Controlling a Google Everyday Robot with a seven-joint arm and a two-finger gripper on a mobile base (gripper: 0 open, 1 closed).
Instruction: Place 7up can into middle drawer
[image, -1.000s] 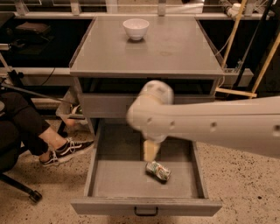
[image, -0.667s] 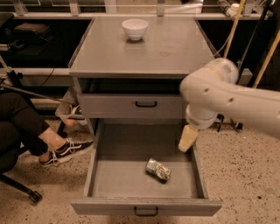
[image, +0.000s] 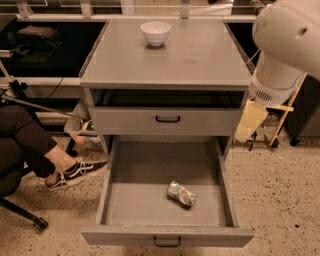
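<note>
At far left, a seated person's shoe (image: 75, 172), near the cabinet's lower corner. Up on the cabinet top (image: 200, 55), a white bowl (image: 155, 33), well apart from everything below. Beneath, a shallower drawer (image: 167, 120) shut, then the middle drawer (image: 125, 236) pulled well out, with the 7up can (image: 181, 193) lying on its side on the drawer floor, right of centre, touching no wall. At right, the gripper (image: 250, 121) hanging outside the cabinet beside the shallower drawer's corner, carrying nothing visible; spread or pinched, impossible to tell. Likely risks: the can rolling under a hard shove to the drawer, and clipping the protruding side wall on any inward swing.
</note>
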